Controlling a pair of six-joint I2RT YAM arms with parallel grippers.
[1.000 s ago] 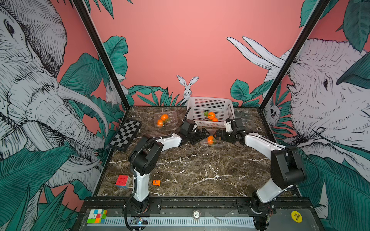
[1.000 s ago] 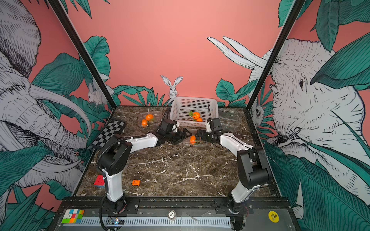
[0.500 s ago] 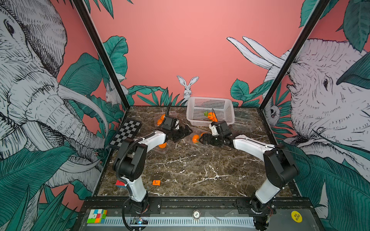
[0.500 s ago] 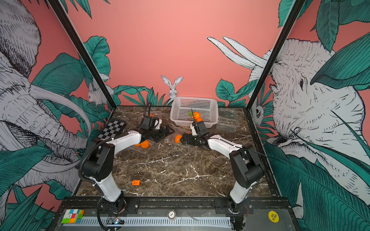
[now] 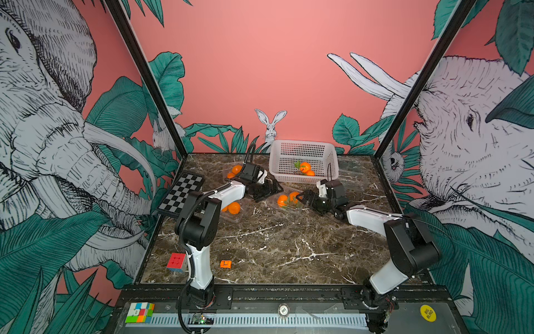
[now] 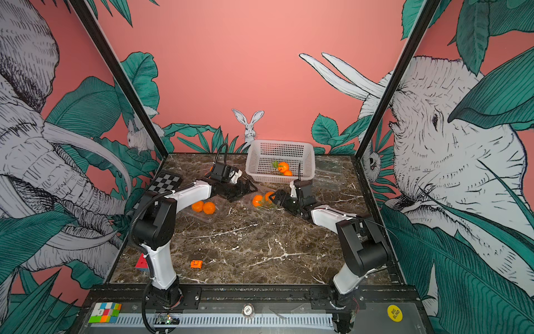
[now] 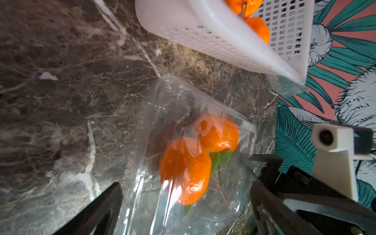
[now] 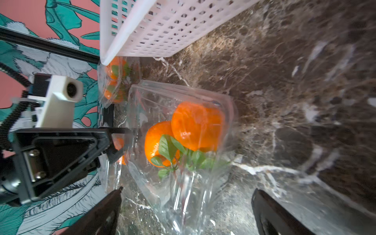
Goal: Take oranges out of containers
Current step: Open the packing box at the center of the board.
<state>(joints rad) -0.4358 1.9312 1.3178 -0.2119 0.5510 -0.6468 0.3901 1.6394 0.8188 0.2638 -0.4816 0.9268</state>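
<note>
Two small orange mandarins (image 8: 195,124), one with green leaves, lie in a clear ribbed plastic clamshell box (image 8: 183,91) on the brown marble-patterned tabletop (image 5: 274,245). The box sits mid-table, just near of the white perforated plastic basket (image 5: 303,143).

The box looks thin and light. It will likely flex, slip under hard fingers and skate across the smooth stone if pushed from one side only. Its rim flange seems the best hold, one side pinned while the lid is lifted. The lid seems to be down over the fruit, though glare makes that uncertain.

The mandarins should be firm but easily bruised and ready to roll. They are better pinched across the body than by the leaves.

The left gripper (image 7: 185,193) faces the box from the left and the right gripper (image 8: 186,193) from the right. Both have their jaws spread wide and hold nothing.

Two more filled boxes (image 5: 231,208) lie to the left, and the basket holds two loose mandarins (image 5: 305,167).
</note>
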